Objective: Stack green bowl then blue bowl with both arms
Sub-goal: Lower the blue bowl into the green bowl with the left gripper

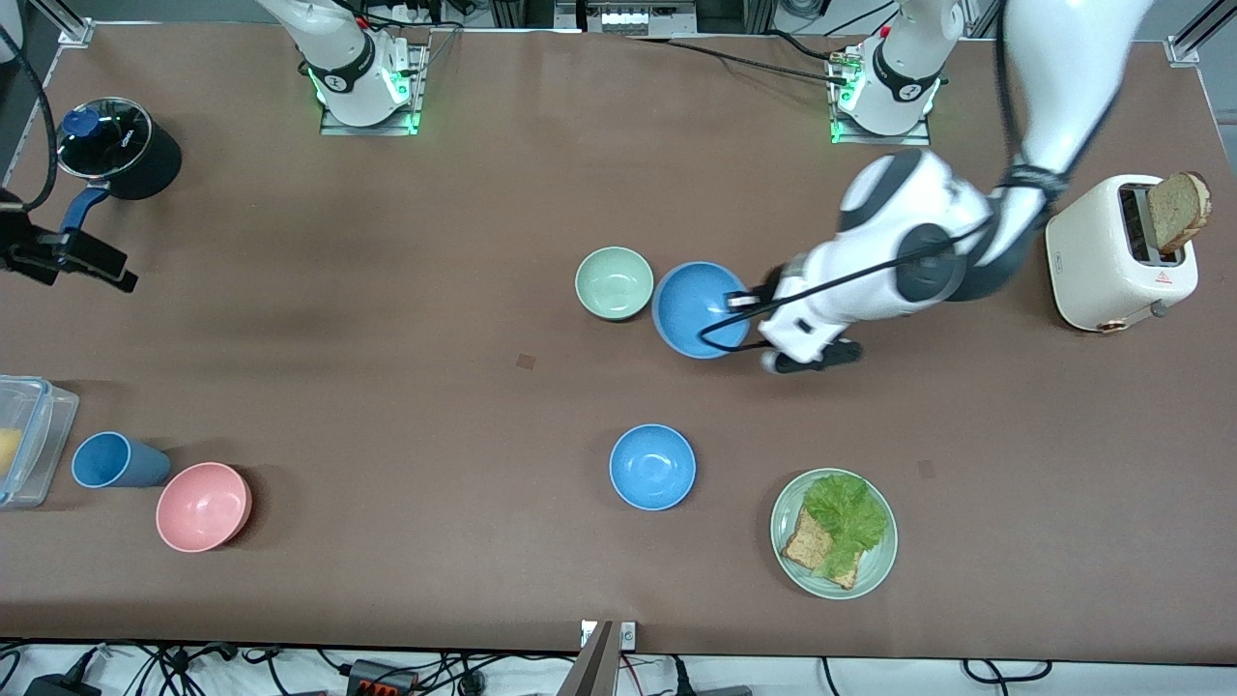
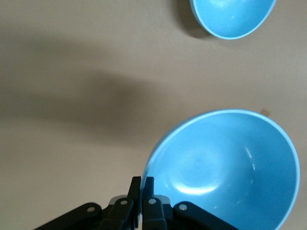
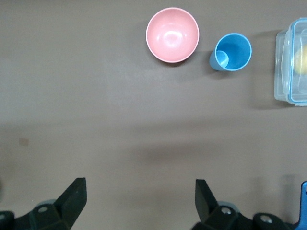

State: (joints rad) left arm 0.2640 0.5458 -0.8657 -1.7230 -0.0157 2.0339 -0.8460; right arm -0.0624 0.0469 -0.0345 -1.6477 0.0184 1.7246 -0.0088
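**Left arm grips a blue bowl beside the green one**

The left end effector (image 1: 742, 302) is pinched shut on the rim of a blue bowl (image 1: 700, 308), at the side toward the left arm's base. In the left wrist view the two fingers (image 2: 142, 197) sit close together with the thin rim between them. The held bowl (image 2: 223, 170) is mouth up; it hangs well above the counter (image 1: 387, 406). Its rim is just beside the green bowl (image 1: 615, 282), which sits upright, mouth up, near the counter's middle. Being round, neither bowl has a long axis.

A second blue bowl (image 1: 652, 466) stands upright nearer the front camera, well apart from the pair, with a lettuce plate (image 1: 833, 533) beside it. Bare counter lies open all round the green bowl toward the right arm's end.

The right end effector (image 3: 139, 201) waits with fingers spread wide and nothing between them, over open counter near a pink bowl (image 3: 172, 34) and cup (image 3: 231, 51).
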